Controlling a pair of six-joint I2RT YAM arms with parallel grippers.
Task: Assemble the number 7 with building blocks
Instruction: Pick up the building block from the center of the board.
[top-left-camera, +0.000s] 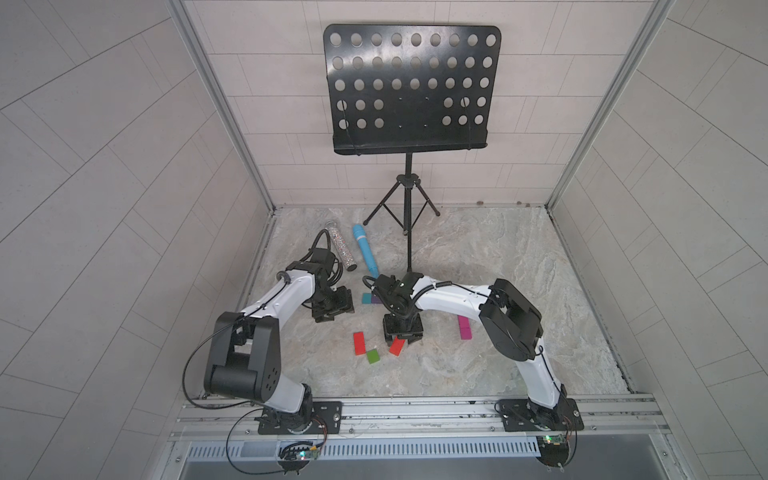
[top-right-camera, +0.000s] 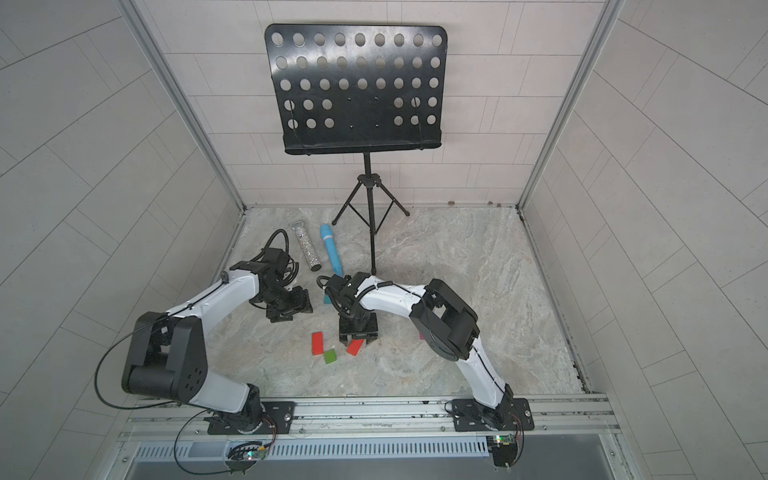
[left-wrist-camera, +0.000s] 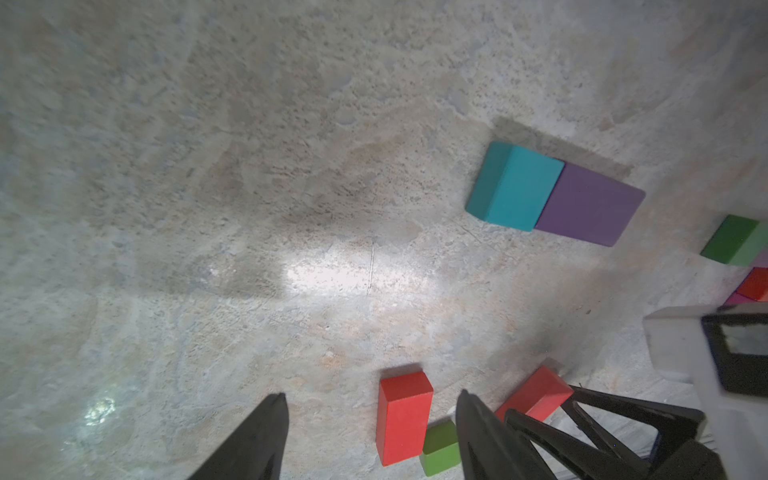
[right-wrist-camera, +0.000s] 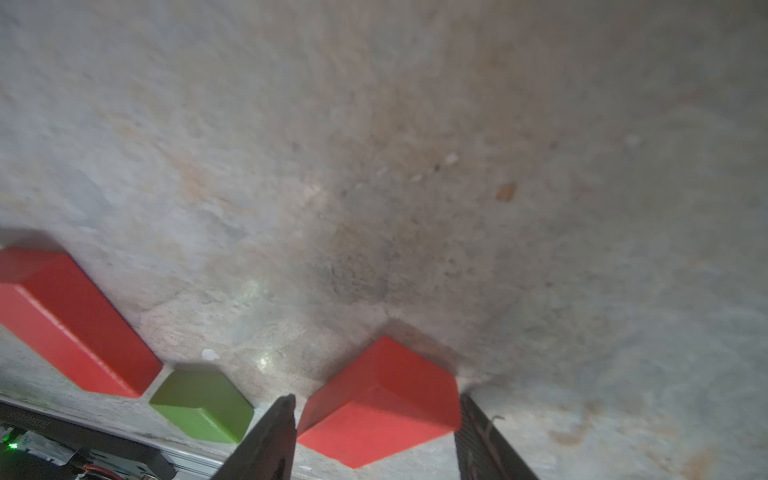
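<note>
Tilted red block (top-left-camera: 397, 347): on the table (top-left-camera: 498, 270), long axis 1-to-7 o'clock in a top view, between the jaws of the right gripper (right-wrist-camera: 376, 401); whether they pinch it is unclear. Left gripper (left-wrist-camera: 372, 395): jaws spread, empty, farther off at 10 o'clock.

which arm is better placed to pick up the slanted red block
Right: the right fingers flank the slanted red block on both sides. The left fingers hang open above the table, away from that block.

My right arm (top-left-camera: 453, 297) hides most of the purple block (top-left-camera: 376, 299); near it, the left wrist view's edge cuts a green block (left-wrist-camera: 735, 241).
</note>
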